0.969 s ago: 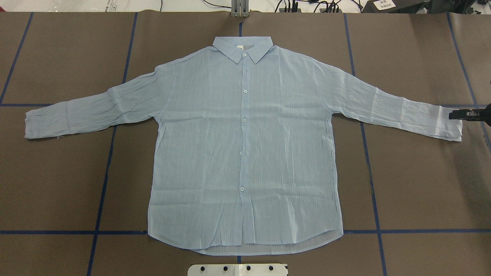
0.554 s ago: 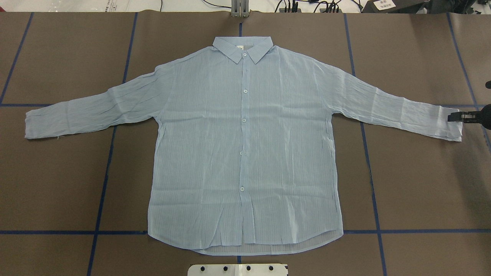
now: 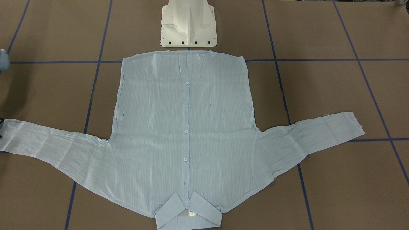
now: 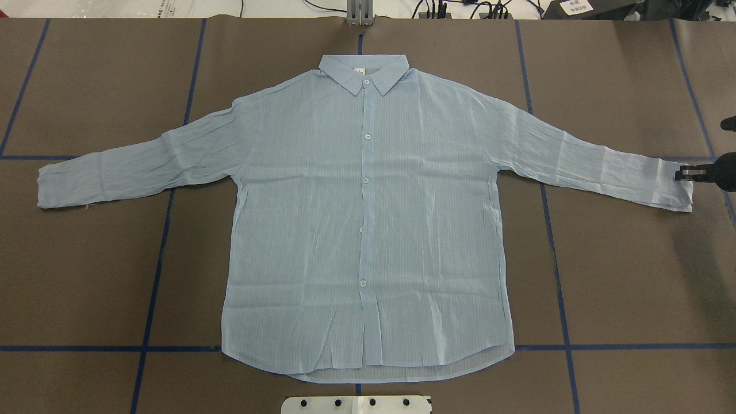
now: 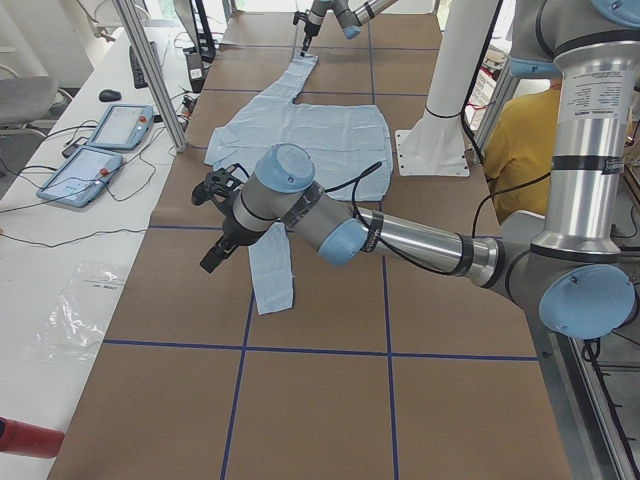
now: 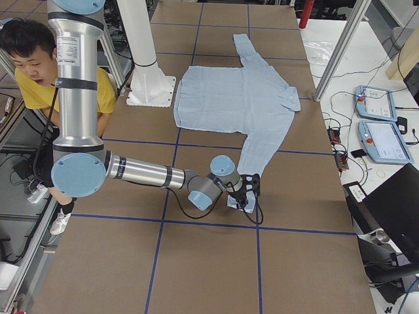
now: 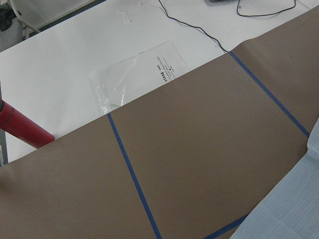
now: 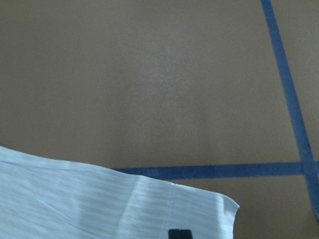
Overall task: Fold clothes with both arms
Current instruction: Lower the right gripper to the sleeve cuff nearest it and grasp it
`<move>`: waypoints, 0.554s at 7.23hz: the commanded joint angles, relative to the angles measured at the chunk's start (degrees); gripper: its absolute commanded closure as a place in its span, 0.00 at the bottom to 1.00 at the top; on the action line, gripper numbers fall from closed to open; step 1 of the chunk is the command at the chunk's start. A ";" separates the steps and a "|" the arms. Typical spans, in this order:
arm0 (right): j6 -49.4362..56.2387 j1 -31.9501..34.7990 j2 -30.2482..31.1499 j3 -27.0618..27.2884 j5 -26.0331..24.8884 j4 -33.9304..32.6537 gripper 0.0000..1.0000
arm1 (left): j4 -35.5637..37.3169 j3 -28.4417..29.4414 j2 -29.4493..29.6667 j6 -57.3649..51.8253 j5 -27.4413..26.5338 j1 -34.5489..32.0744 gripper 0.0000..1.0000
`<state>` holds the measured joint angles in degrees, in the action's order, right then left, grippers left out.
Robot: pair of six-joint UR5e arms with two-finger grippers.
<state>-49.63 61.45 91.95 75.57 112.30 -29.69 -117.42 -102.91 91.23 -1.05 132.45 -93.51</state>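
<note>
Blue striped shirt (image 4: 368,218) lies flat and front up mid-table (image 4: 632,276), collar far, sleeves spread wide, likely so each arm can take a cuff for the first fold. Right gripper (image 4: 685,173) reaches in low at the right cuff (image 4: 670,190); clamped or not, I cannot tell. Left gripper (image 5: 215,250) hangs by the left cuff (image 5: 272,290), angled down, jaws wide open.

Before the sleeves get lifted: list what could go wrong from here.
The right gripper sits at the edge of the shirt, on the cuff to my right; thin fabric may slip from so shallow a hold. The left gripper hangs beside the left cuff, not on it, so one-sided lifting could drag the shirt askew.
</note>
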 commanded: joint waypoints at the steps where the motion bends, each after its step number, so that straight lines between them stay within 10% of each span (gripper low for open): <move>1: 0.41 0.25 0.42 0.37 0.72 -0.01 1.00 | 0.00 0.08 0.00 0.00 0.00 0.00 0.00; 2: 0.50 0.25 0.34 -0.07 0.47 -0.10 0.56 | 0.00 0.08 0.00 0.00 0.00 0.00 0.00; 4: 1.03 0.25 0.60 -0.16 -0.24 -0.10 0.45 | 0.00 0.08 -0.09 0.09 0.00 0.00 0.00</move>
<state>-48.80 61.69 92.39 75.48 112.42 -29.75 -117.42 -102.83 91.17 -1.00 132.45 -93.52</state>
